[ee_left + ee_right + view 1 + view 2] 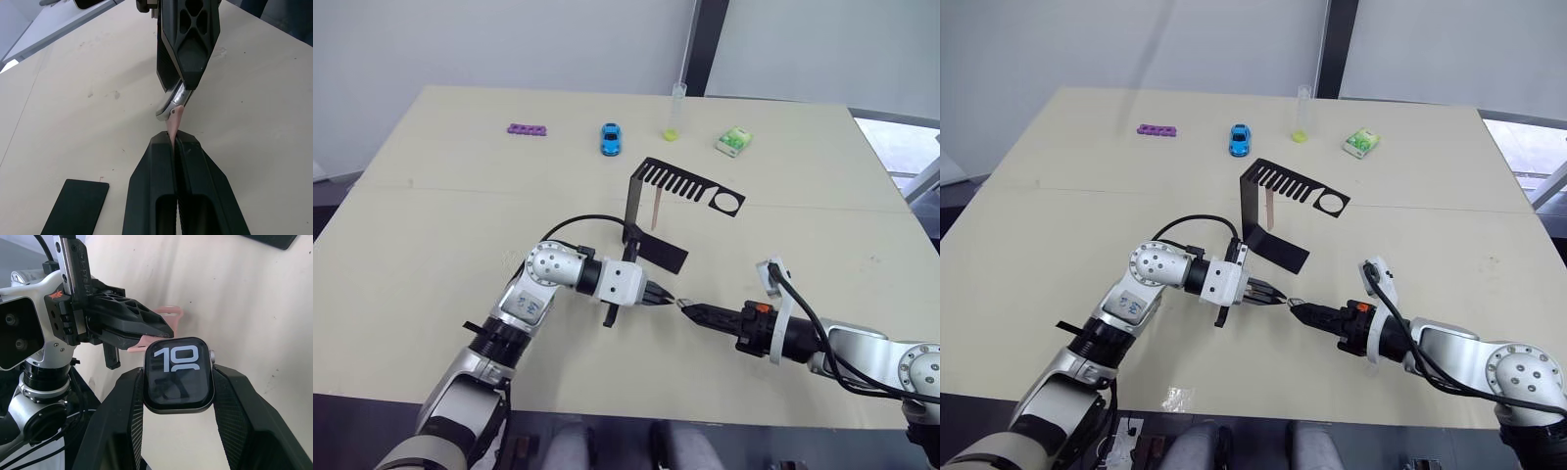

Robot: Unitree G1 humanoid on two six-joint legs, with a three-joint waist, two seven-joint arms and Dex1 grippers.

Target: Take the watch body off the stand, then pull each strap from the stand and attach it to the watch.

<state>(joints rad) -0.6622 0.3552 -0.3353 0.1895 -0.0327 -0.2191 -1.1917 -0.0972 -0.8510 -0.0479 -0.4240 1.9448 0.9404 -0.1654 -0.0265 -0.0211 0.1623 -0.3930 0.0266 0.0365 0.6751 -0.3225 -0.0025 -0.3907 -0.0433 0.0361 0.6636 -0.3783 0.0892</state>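
Over the front of the table, the two arms meet tip to tip — the right gripper pinches the watch body by its two side edges, screen facing its wrist camera, while the left gripper has its fingers pressed together on the end of a pink strap. The strap's free end points straight out from the left fingers toward the watch, its long axis in line with both grippers, and it touches or all but touches the edge of the case; whether it has seated in the slot cannot be told. Judged from this, the step in hand is sliding the first strap into the watch, and the coming move looks to turn on keeping that strap end square to the case edge as the two arms close — neither arm is nearer, since both already hold their part. The head views give the layout: the black stand sits just behind the grippers with the second strap hanging from its comb arm, and a purple bar, a blue toy car, a tube and a green packet lie well apart at the far edge. The right wrist view shows the lit screen and the strap curving beside the left fingers; the left wrist view shows the strap tip at the case's metal rim.
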